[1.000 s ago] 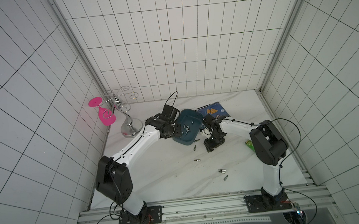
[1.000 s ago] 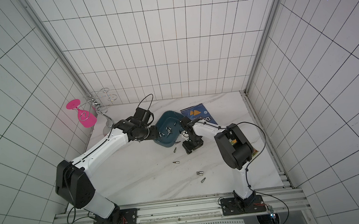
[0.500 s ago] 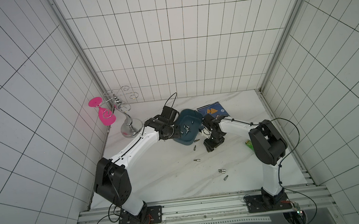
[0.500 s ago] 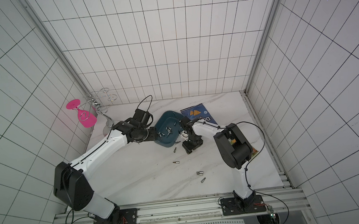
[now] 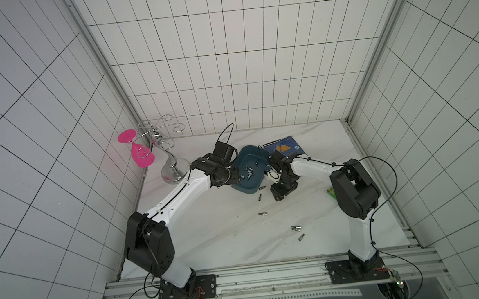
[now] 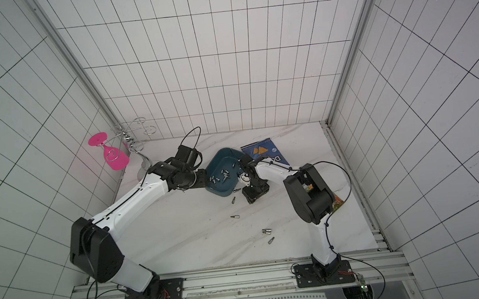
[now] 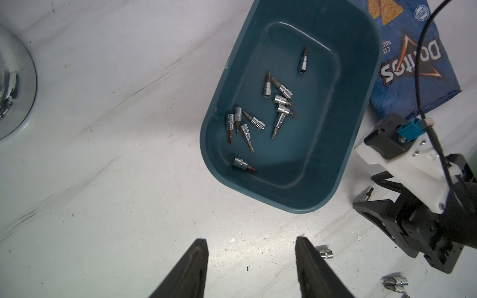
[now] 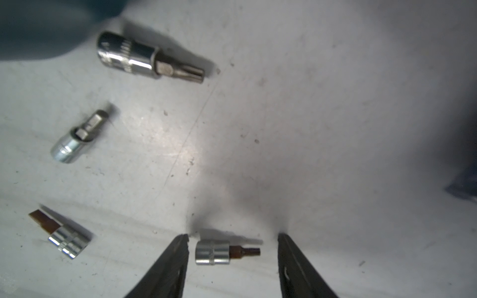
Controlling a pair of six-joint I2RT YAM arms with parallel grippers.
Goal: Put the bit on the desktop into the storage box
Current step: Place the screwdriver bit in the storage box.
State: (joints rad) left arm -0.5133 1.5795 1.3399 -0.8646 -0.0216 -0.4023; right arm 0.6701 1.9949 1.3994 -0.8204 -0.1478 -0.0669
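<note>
The teal storage box (image 5: 248,172) lies at the back middle of the white desktop (image 5: 211,235) and holds several silver bits (image 7: 280,99). My right gripper (image 8: 233,242) is down at the desktop just beside the box, open, with one bit (image 8: 219,252) lying between its fingers, untouched. Three more bits (image 8: 151,58) lie near it. Other loose bits (image 5: 261,213) sit further forward in both top views. My left gripper (image 7: 251,245) hangs open and empty above the desktop at the box's other side.
A blue Doritos bag (image 5: 283,148) lies to the right of the box. A chrome glass rack (image 5: 173,170) with a pink glass (image 5: 142,157) stands at the back left. A green packet (image 5: 331,193) lies by the right arm. Tiled walls close in three sides.
The left arm has shifted very slightly. The right gripper stays low beside the box with the bit between its fingers.
</note>
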